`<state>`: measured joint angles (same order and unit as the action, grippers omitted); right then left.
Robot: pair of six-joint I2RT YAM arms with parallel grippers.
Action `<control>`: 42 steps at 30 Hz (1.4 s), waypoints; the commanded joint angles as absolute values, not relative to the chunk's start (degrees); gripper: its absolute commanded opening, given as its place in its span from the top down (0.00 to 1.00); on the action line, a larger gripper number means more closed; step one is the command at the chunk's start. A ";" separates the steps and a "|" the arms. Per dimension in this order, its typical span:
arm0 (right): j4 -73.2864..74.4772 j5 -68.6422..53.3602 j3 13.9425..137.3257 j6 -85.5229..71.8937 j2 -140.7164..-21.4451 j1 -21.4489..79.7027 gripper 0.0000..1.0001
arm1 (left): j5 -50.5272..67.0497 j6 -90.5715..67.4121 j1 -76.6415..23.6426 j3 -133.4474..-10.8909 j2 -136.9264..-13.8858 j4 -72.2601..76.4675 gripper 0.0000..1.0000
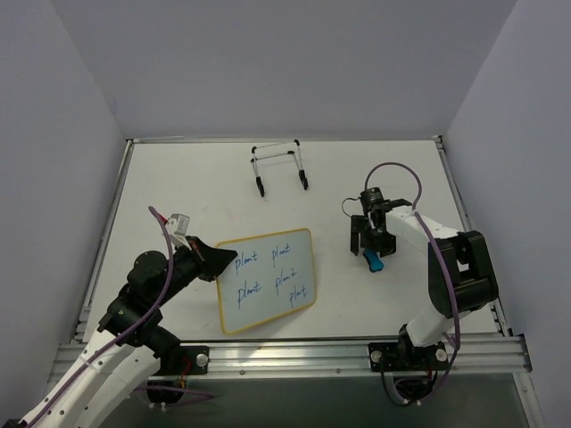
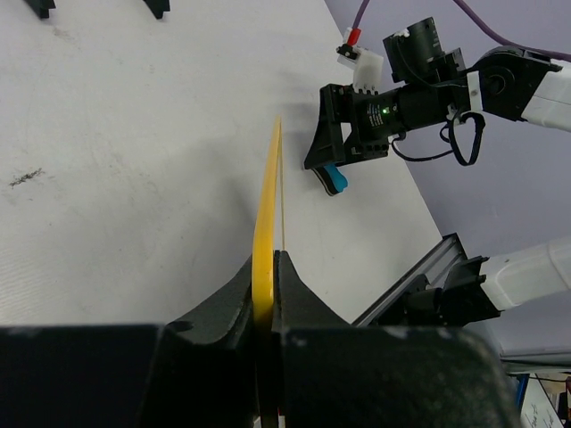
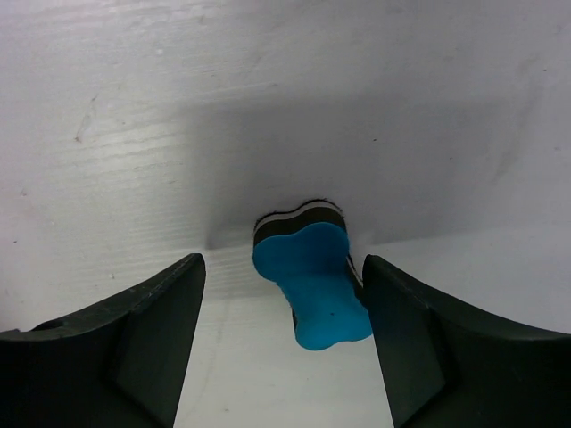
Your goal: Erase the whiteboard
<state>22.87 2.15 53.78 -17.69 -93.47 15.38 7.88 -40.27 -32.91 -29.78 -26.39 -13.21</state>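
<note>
Yellow-framed whiteboard (image 1: 268, 281) — likely light, stiff.
Frame edge clamped in left pincer (image 2: 270, 267); right pincer (image 3: 281, 267) half open around eraser (image 3: 312, 294).

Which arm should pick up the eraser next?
Right. The right gripper sits over the blue eraser with its jaws open on either side of it. The left gripper is shut on the whiteboard edge, so it is occupied.

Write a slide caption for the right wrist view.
Open right gripper straddles the blue eraser on the white table.
</note>
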 commanded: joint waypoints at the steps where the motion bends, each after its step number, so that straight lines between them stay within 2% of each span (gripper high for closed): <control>1: 23.91 0.62 53.88 -16.96 -93.16 12.84 0.34 | 10.02 -36.74 -33.31 -30.32 -27.95 -15.12 0.98; 5: 25.40 0.62 53.96 -16.87 -95.35 12.65 0.43 | 10.37 -36.74 -33.22 -30.50 -28.30 -15.03 0.98; 16: 28.21 3.34 52.21 -20.03 -91.76 13.36 0.49 | 11.25 -36.74 -33.22 -30.94 -28.74 -14.85 0.98; 27: 29.44 4.22 52.38 -21.27 -92.11 13.62 0.64 | 11.87 -36.83 -33.22 -31.02 -28.48 -14.77 0.98; 30: 29.36 4.22 52.38 -21.09 -92.11 13.54 0.76 | 11.60 -36.83 -33.22 -31.03 -29.00 -14.68 0.98; 31: 29.36 4.31 52.38 -21.01 -91.76 13.62 0.88 | 11.60 -36.74 -33.22 -31.03 -29.18 -14.59 0.98; 32: 29.27 4.48 52.38 -21.09 -91.50 13.62 0.91 | 11.60 -36.74 -33.22 -30.94 -29.35 -14.59 0.98; 37: 29.00 5.27 52.56 -21.88 -87.81 13.97 0.96 | 11.16 -36.74 -33.22 -30.76 -29.88 -14.41 0.98; 42: 25.94 4.48 52.03 -25.22 -76.92 18.36 0.99 | 9.58 -36.48 -33.31 -30.67 -31.72 -14.33 0.98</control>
